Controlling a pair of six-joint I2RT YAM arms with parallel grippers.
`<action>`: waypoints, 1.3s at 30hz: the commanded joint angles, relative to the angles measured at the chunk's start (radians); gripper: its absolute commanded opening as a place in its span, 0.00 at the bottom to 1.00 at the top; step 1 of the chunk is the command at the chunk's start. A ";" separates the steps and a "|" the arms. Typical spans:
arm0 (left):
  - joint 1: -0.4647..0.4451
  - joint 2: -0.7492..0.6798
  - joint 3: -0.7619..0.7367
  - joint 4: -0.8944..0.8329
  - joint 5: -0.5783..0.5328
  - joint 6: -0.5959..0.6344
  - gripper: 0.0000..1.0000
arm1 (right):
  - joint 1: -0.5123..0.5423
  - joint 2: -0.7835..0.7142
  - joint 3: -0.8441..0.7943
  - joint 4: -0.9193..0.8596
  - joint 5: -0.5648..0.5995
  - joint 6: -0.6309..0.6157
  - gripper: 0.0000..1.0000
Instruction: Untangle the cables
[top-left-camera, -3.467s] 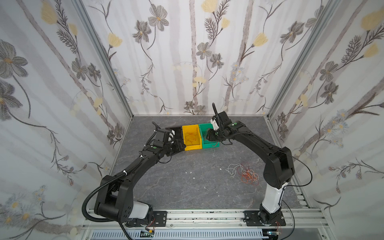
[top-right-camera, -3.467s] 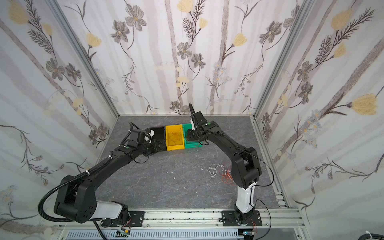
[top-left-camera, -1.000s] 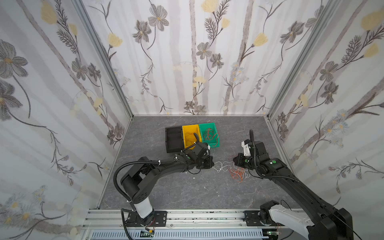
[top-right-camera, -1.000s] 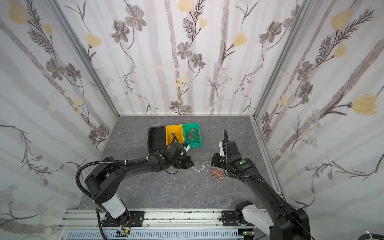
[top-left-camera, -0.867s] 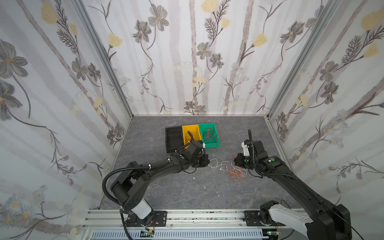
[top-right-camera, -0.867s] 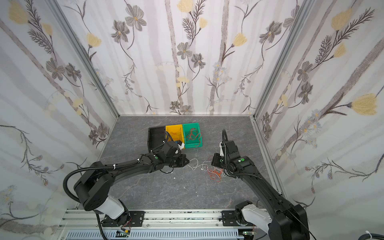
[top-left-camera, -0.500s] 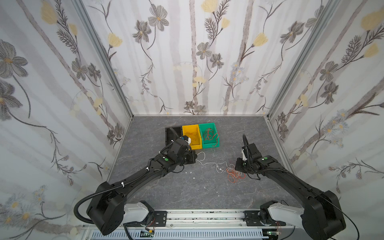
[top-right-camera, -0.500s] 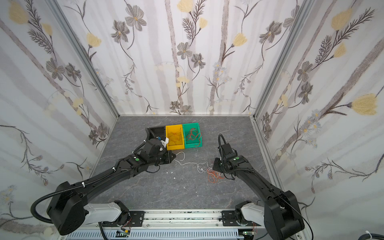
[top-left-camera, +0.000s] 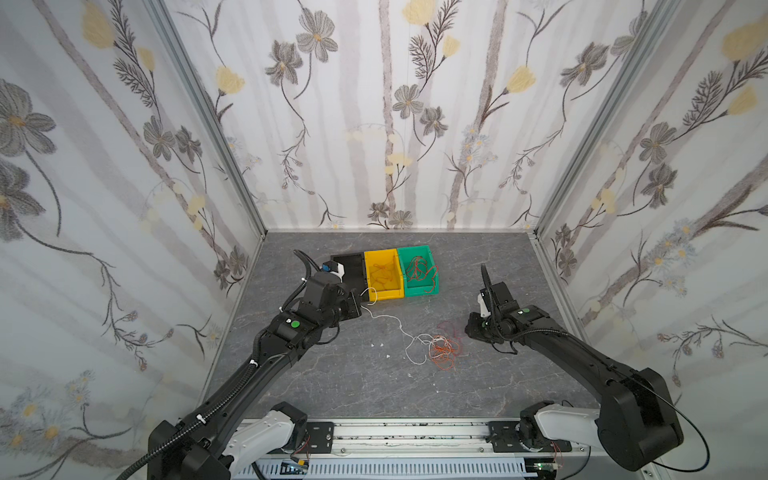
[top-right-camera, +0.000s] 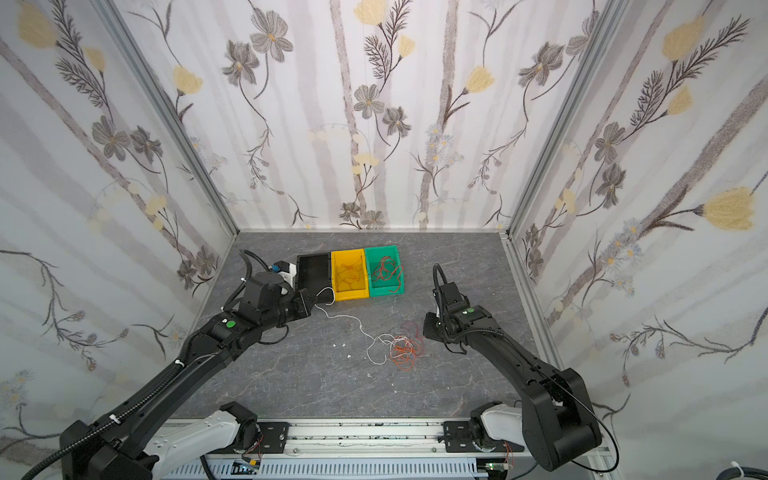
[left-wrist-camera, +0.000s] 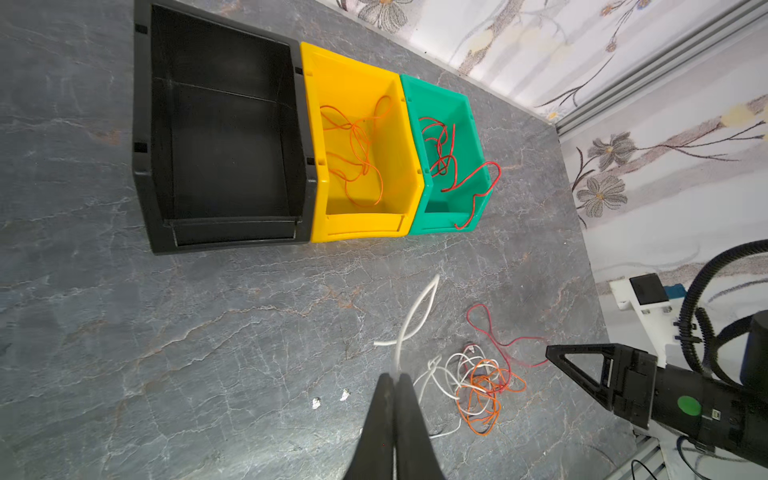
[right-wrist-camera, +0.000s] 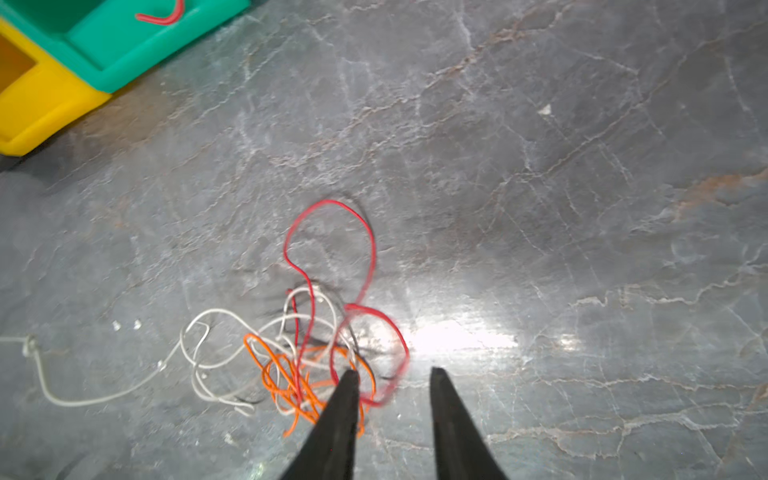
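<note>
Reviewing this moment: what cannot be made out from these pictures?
Left wrist view: gripped end of the white cable, hidden inside the shut left gripper.
Right wrist view: red cable blurred beside the open right gripper; contact unclear.
Both top views: crossings in the tangle, too small.
Right wrist view: green bin, cut off by the picture's edge.

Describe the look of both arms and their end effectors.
Both the left arm and right arm are black with white base links. Each carries a round green dot near the wrist and a black corrugated hose. The left end effector and right end effector have slim black fingers tapering to points.
</note>
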 joint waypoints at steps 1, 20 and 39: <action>0.003 0.004 0.026 0.014 0.046 0.037 0.00 | 0.027 -0.032 0.045 -0.023 -0.092 -0.094 0.40; 0.003 -0.017 0.165 -0.002 0.108 0.050 0.00 | 0.349 0.391 0.209 0.398 -0.191 -0.161 0.54; 0.066 -0.030 0.308 -0.061 0.058 0.102 0.00 | 0.346 0.454 0.069 0.423 -0.033 -0.109 0.56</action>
